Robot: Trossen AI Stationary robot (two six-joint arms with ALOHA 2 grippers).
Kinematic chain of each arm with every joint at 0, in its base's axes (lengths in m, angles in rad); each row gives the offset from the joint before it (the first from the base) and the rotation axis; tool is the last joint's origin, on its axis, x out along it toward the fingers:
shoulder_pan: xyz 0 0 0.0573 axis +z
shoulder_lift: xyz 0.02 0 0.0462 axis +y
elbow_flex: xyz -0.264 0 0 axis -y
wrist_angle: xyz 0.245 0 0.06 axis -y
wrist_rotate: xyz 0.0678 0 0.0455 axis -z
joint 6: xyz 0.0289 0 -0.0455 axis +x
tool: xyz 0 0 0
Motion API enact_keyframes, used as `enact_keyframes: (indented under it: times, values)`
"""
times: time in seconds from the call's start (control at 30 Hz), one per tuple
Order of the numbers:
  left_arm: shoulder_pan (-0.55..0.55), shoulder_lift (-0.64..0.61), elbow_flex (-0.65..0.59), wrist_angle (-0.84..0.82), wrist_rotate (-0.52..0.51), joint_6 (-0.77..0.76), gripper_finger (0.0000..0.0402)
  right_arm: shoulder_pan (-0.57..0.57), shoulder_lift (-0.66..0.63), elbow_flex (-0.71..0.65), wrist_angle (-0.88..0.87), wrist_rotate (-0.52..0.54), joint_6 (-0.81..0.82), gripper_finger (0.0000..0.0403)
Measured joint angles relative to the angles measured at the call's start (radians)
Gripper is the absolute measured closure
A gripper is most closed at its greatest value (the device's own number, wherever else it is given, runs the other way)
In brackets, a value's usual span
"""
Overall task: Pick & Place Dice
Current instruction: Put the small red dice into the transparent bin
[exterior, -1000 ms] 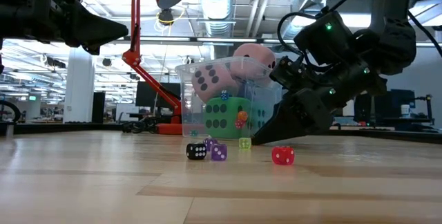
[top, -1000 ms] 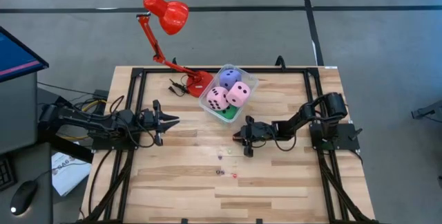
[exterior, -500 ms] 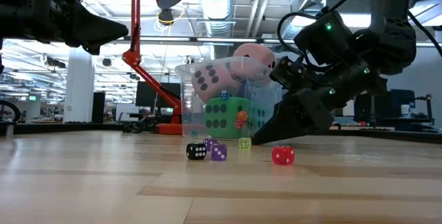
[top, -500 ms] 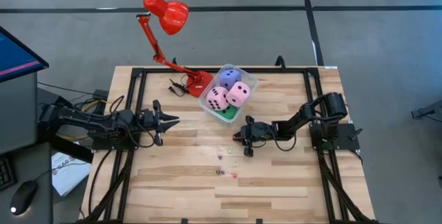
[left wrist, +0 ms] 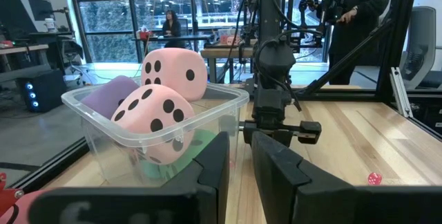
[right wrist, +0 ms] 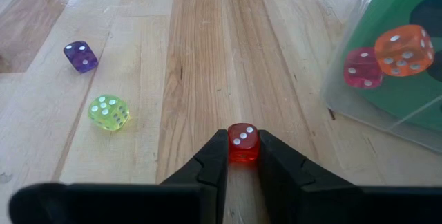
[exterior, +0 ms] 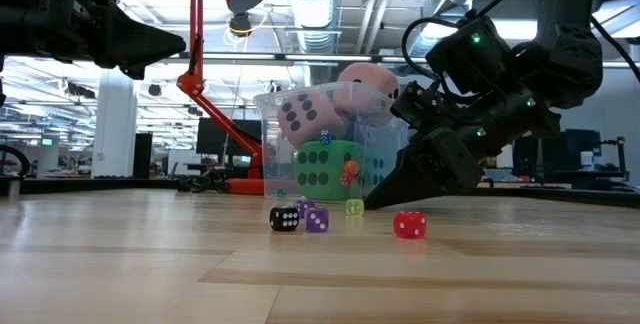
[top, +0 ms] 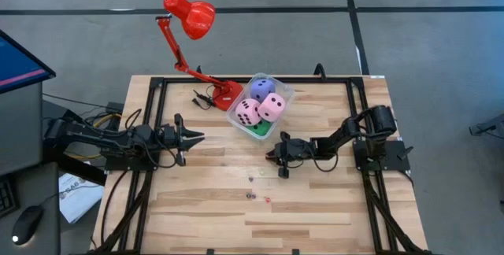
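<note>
Right end effector (right wrist: 243, 156) closed on a tiny red die (right wrist: 243, 142), pinched between the two fingertips just above the wooden surface (top: 315, 208), low and near the middle. Ahead of those fingertips and off to one side, a yellow-green die (right wrist: 108, 112) and, farther on, a purple die (right wrist: 81, 55), both loose on the boards and well apart from the grip. To the other side, the clear tub (right wrist: 387, 113), its wall close by; behind that wall an orange die (right wrist: 403, 48) and a pink-red die (right wrist: 362, 67) against a big green cube (right wrist: 394, 10).

From above, tub (top: 264, 105) just beyond the right end effector (top: 273, 156), with two pink cubes (top: 248, 112) (top: 272, 107) and a purple-blue cube (top: 261, 89) on top. Green cube mostly buried under them; cyan cube not made out. At surface level, a black die (exterior: 284, 218), a purple one (exterior: 317, 220) and another red die (exterior: 408, 225) in front of the tub; held die hidden there behind the dark wrist.

Right arm stretched low across the surface, elbow bent, wrist pitched down. Left end effector (top: 194, 137) raised, level, pointing toward the tub, fingers (left wrist: 214, 175) parted with nothing between.
</note>
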Motion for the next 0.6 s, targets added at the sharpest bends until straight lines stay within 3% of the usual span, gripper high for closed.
enact_keyframes:
  times: [0.17,0.6]
  values:
    - [0.0,0.0,0.0,0.0,0.0,0.0,0.0349,-0.002,-0.043,-0.004,-0.024,0.0,0.0,0.0343]
    - [0.0,0.0,0.0,0.0,0.0,0.0,0.0349,-0.003,-0.384,-0.001,-0.24,0.003,0.0,0.0344]
